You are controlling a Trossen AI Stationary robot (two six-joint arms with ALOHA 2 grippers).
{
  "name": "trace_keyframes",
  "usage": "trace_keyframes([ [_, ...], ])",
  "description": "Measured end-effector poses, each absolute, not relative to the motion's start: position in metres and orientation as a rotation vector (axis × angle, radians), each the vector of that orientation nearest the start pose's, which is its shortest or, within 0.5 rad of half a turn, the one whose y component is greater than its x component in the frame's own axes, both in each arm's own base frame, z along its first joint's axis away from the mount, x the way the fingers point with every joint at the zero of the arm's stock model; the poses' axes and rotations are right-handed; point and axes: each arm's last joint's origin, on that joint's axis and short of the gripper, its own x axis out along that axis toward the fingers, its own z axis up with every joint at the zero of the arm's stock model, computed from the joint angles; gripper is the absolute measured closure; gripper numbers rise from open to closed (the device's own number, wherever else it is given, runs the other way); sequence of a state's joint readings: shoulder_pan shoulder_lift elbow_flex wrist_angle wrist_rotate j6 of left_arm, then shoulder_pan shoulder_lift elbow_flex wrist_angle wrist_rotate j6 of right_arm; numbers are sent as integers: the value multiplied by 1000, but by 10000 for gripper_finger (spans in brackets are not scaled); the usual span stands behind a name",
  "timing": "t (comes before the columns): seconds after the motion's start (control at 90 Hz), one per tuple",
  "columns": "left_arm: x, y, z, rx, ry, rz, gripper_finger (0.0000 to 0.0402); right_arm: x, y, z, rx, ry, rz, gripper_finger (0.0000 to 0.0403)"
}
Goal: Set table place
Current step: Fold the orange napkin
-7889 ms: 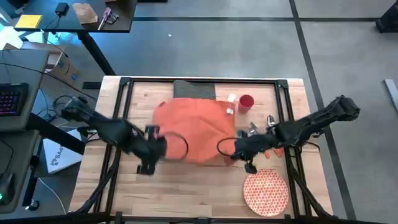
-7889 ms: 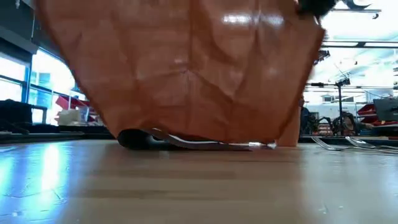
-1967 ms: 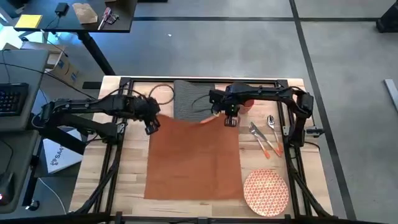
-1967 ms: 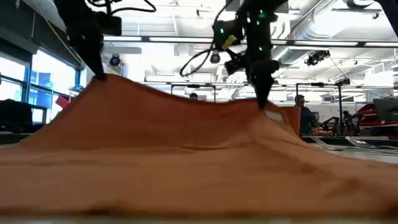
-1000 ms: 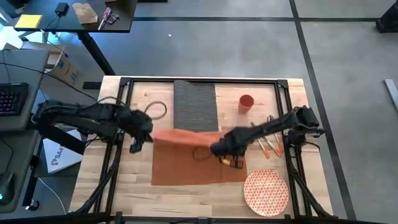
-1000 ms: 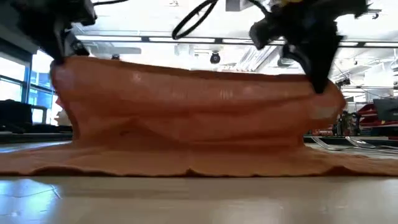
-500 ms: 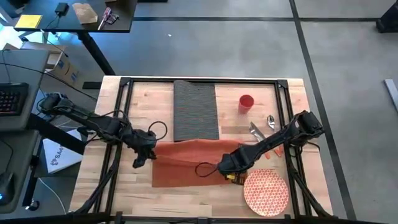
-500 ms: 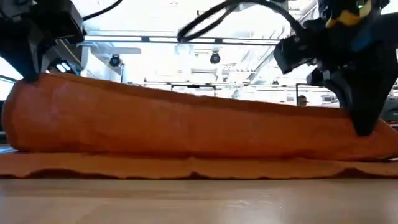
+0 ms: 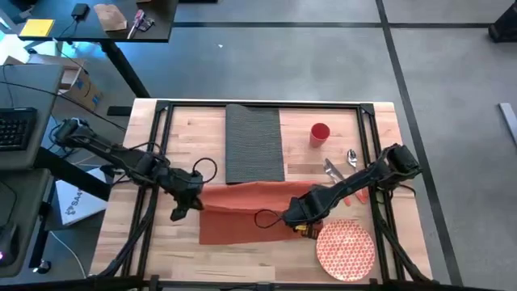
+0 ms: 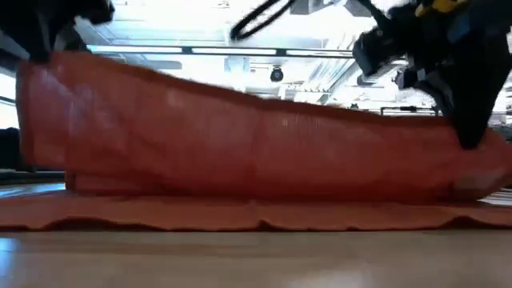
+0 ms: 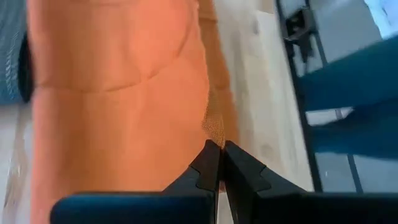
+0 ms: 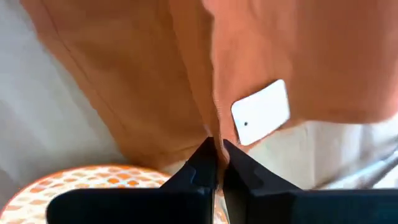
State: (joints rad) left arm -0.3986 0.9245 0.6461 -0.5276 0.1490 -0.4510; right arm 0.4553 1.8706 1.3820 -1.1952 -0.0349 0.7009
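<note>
Both grippers stay clamped on the napkin: left gripper on one corner, right gripper on the other. Since half a second ago little has moved; the fold lies across the counter between mat and plate.

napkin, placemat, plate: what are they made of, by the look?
Napkin: orange woven cloth, matte; it folds and creases, with a hemmed edge. Placemat: dark grey, ribbed, probably woven fabric or vinyl. Plate: rigid, smooth, red-and-white pattern; ceramic or melamine, can't tell.
</note>
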Motion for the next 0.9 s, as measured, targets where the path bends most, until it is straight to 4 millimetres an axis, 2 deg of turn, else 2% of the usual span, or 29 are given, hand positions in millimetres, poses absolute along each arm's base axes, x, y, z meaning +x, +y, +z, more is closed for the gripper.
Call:
trace_keyframes([
  [0.089,162,-77,233,-299,910,-350,401,296,159,197,162,1642,-173,403],
  [0.222,161,-84,217,-308,949,-359,401,291,169,182,164,1607,-142,403],
  [0.4,167,-95,203,-350,911,-383,401,283,165,167,172,1646,-204,403],
  [0.7,170,-99,201,-395,918,-386,400,285,161,166,166,1643,-189,403],
  [0.9,168,-102,201,-416,941,-418,360,288,163,166,153,1613,-136,396],
])
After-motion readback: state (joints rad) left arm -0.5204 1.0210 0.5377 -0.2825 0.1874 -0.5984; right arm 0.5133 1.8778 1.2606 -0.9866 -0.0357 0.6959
